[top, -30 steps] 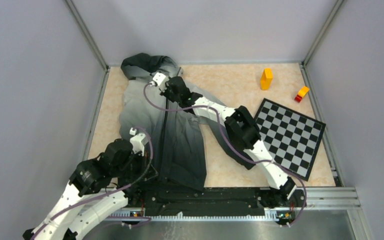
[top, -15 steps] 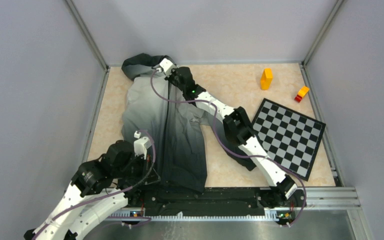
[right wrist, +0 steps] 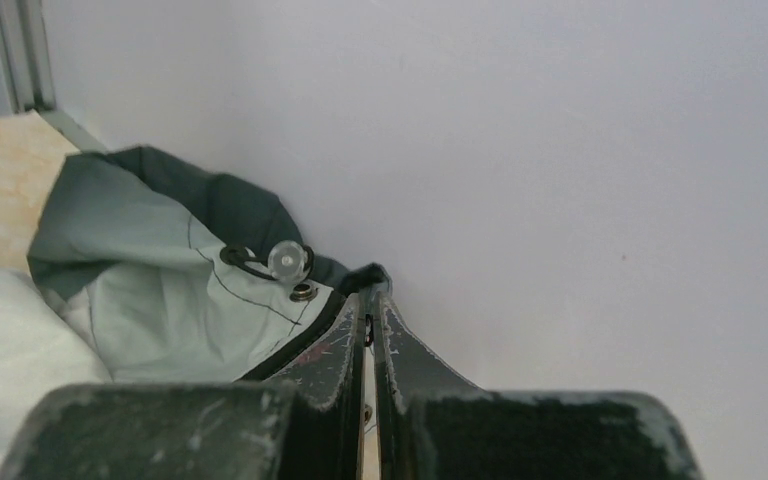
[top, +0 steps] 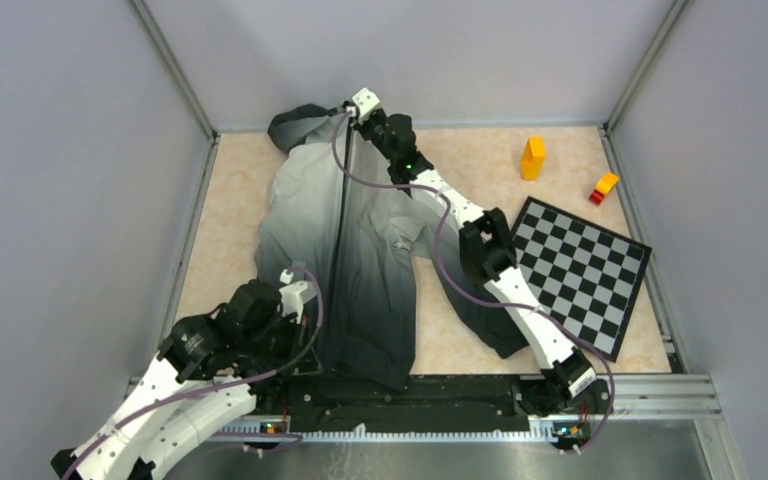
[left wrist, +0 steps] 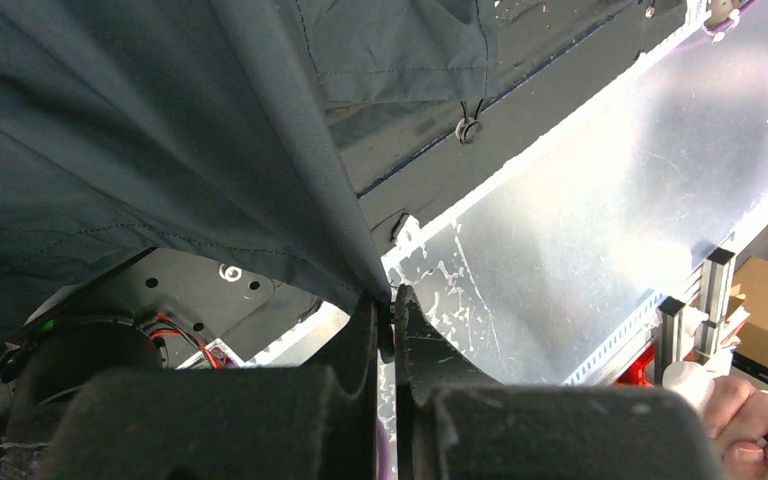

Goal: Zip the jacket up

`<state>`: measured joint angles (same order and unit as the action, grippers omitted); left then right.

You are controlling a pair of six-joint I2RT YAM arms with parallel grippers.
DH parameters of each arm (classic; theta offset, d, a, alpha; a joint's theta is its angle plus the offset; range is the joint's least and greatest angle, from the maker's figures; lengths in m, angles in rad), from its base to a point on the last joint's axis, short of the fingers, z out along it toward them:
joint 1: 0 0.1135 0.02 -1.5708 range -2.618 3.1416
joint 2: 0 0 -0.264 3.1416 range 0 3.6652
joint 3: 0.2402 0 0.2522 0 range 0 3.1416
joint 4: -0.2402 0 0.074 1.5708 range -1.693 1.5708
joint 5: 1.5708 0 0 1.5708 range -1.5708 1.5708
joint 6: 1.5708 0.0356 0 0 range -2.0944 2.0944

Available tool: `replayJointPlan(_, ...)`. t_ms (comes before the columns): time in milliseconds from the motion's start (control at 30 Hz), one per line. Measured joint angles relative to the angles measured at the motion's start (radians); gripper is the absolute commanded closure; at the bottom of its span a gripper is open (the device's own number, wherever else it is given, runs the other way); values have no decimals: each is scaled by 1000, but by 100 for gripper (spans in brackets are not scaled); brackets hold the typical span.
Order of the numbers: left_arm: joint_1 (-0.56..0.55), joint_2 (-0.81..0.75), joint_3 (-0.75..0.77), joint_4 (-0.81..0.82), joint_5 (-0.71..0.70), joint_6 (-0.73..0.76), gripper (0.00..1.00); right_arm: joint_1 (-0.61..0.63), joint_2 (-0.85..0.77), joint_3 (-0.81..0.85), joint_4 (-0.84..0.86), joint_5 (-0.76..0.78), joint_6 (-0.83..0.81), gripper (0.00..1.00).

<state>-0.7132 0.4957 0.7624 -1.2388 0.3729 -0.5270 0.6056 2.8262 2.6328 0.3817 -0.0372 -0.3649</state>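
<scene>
at the right gripper [right wrist: 370, 298], clamped thin on the top end of the dark zipper [top: 341, 215], up at the collar and close against the back wall; stretched far across the table [top: 225, 230] now, well beyond the mid-chest spot of a second ago and past the collar edge reached half a second ago. at the left gripper [left wrist: 387, 300], pinched onto the black hem of the jacket [top: 300, 195] just over the near edge, anchoring the bottom as before. from above, reads as one straight dark line from hem to collar, with the grey front pulled taut and dragged a little to the right along with the hood [top: 298, 124]. suggests a closing pull done or all but done; cannot tell whether the slider sits at its very top stop, hidden between the fingers. lies well apart from the checkerboard [top: 580, 270], the yellow block [top: 532, 157] and the small red-and-yellow block [top: 604, 187]
</scene>
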Motion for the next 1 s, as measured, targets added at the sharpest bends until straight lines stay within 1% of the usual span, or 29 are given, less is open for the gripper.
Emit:
replayJointPlan(167, 0, 2, 0, -3, 0, -18, 100, -2, 11, 16, 56, -34, 27, 100)
replayJointPlan(200, 0, 5, 0, -2, -1, -21, 94, -2, 12, 17, 59, -38, 30, 100)
replayJointPlan(233, 0, 13, 0, 1, -2, -25, 89, -2, 14, 17, 61, -41, 33, 94)
replayJointPlan(267, 0, 20, 0, 5, -2, -27, 82, -3, 15, 17, 61, -44, 37, 77)
replayJointPlan(300, 0, 27, 0, 9, -3, -29, 72, -5, 15, 15, 62, -43, 42, 62)
replayJointPlan(333, 0, 39, 0, 14, -3, -34, 63, -7, 15, 12, 70, -42, 45, 48)
replayJointPlan(367, 0, 50, 0, 16, -1, -41, 55, -10, 15, 11, 74, -37, 59, 37)
replayJointPlan(433, -1, 69, 3, 22, -3, -49, 41, -18, 15, 11, 78, -26, 68, 26)
replayJointPlan(467, -1, 78, 6, 26, -4, -51, 37, -22, 14, 9, 78, -19, 73, 23)
replayJointPlan(567, -2, 88, 31, 45, -8, -55, 28, -29, -19, -51, 56, -1, 89, 17)
replayJointPlan(600, -2, 85, 43, 56, -8, -57, 19, -31, -44, -90, 26, 11, 98, 17)
replayJointPlan(633, -2, 81, 54, 69, -7, -58, 12, -31, -63, -116, -3, 22, 106, 17)
replayJointPlan(733, -2, 64, 86, 117, -7, -55, 8, -27, -154, -206, -142, 62, 145, 16)
replayJointPlan(800, -2, 58, 101, 150, -7, -52, 4, -21, -248, -293, -233, 99, 188, 14)
replayJointPlan(833, -2, 58, 109, 167, -8, -48, 3, -16, -303, -352, -266, 119, 212, 14)
replayJointPlan(933, -2, 64, 131, 221, -26, -32, 1, 3, -516, -570, -345, 180, 307, 13)
replayJointPlan(1000, -2, 77, 155, 259, -50, -16, 1, 26, -700, -750, -366, 224, 369, 12)
